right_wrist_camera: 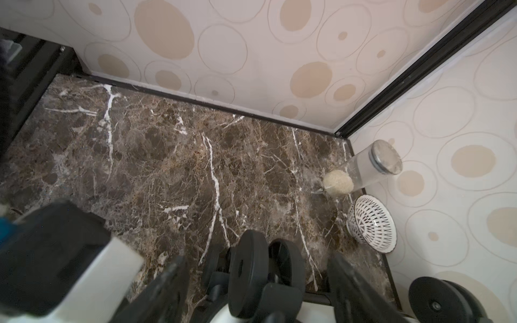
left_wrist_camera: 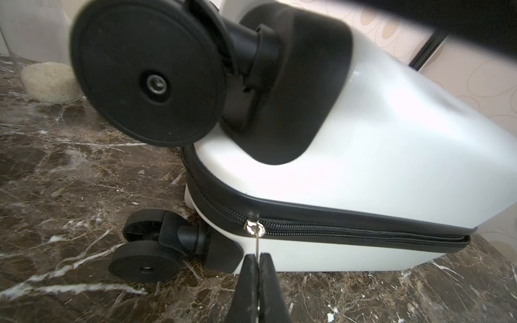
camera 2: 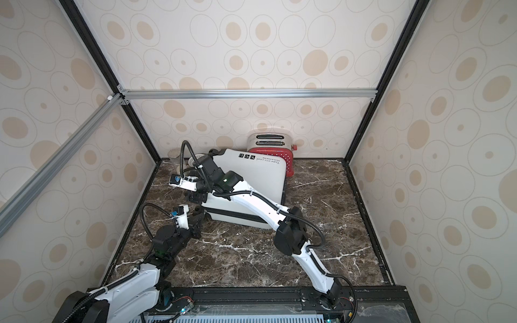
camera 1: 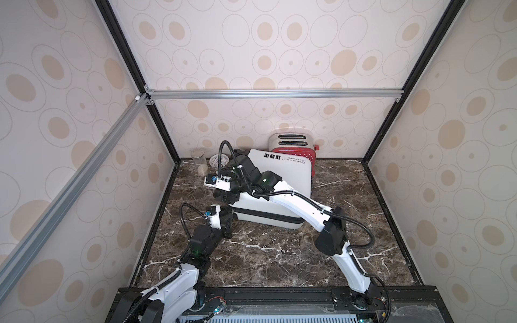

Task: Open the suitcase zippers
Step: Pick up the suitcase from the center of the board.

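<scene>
The white suitcase (camera 1: 282, 173) (camera 2: 258, 176) lies flat on the marble table, its black wheels toward the left. The black zipper band (left_wrist_camera: 363, 233) (camera 1: 268, 216) runs along its near side. In the left wrist view, a silver pull tab (left_wrist_camera: 256, 242) hangs from the slider close to the wheel corner. My left gripper (left_wrist_camera: 258, 256) (camera 1: 228, 216) is shut on that tab. My right gripper (right_wrist_camera: 258, 260) (camera 1: 223, 195) is open at the suitcase's left end. One finger stands on each side of an upper black wheel (right_wrist_camera: 249, 268), with gaps showing.
A red toaster (camera 1: 293, 149) stands behind the suitcase against the back wall. A clear jar of rice (camera 1: 199, 162) (right_wrist_camera: 363, 170) and a white lattice bowl (camera 1: 219, 161) (right_wrist_camera: 372, 223) sit in the back left corner. Patterned walls enclose three sides.
</scene>
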Robot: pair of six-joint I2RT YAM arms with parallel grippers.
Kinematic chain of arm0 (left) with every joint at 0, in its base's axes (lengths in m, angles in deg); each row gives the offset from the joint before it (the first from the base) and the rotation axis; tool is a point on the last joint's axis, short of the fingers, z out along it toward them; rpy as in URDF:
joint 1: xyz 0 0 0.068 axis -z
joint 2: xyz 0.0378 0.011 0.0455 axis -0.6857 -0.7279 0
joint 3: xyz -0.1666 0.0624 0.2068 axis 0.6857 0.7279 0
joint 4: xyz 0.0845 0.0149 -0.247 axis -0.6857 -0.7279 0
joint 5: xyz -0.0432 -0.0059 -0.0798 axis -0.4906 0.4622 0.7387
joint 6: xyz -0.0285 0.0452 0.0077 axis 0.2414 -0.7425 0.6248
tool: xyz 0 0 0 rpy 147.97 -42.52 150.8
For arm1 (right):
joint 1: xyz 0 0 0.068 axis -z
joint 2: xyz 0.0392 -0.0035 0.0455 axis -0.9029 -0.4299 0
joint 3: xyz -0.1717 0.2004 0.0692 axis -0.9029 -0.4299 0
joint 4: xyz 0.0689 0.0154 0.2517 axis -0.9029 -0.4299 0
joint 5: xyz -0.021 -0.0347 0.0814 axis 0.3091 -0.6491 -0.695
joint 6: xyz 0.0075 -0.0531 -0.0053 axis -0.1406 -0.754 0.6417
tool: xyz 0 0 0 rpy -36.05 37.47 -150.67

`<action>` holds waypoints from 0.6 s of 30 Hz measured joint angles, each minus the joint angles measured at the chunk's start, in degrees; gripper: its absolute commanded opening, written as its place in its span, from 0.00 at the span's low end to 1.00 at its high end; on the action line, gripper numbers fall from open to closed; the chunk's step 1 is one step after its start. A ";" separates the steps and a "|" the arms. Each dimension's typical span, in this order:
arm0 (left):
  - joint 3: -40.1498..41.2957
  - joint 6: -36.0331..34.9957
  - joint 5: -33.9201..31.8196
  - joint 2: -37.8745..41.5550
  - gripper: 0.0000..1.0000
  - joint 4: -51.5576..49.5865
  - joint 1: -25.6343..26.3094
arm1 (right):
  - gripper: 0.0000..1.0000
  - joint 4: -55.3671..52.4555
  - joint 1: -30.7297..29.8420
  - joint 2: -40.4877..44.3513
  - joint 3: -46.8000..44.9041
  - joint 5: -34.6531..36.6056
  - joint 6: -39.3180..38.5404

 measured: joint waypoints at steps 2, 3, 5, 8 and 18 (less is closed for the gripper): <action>0.42 0.09 0.28 -0.02 0.00 0.66 0.00 | 0.78 -1.77 0.02 -1.40 1.09 -0.04 -0.13; 0.68 0.17 0.48 -0.11 0.00 1.20 0.00 | 0.77 -2.56 0.07 -1.90 1.25 0.00 -0.17; 1.03 0.26 0.85 -0.46 0.00 1.97 0.00 | 0.74 -3.30 0.04 -2.62 1.60 0.26 -0.39; 1.38 0.44 1.49 -1.03 0.00 3.28 0.07 | 0.67 -4.26 0.00 -3.41 3.26 1.60 -0.68; 1.53 -0.04 0.70 -0.07 0.00 2.73 0.50 | 0.60 -8.72 -0.31 -8.66 12.72 3.89 -2.16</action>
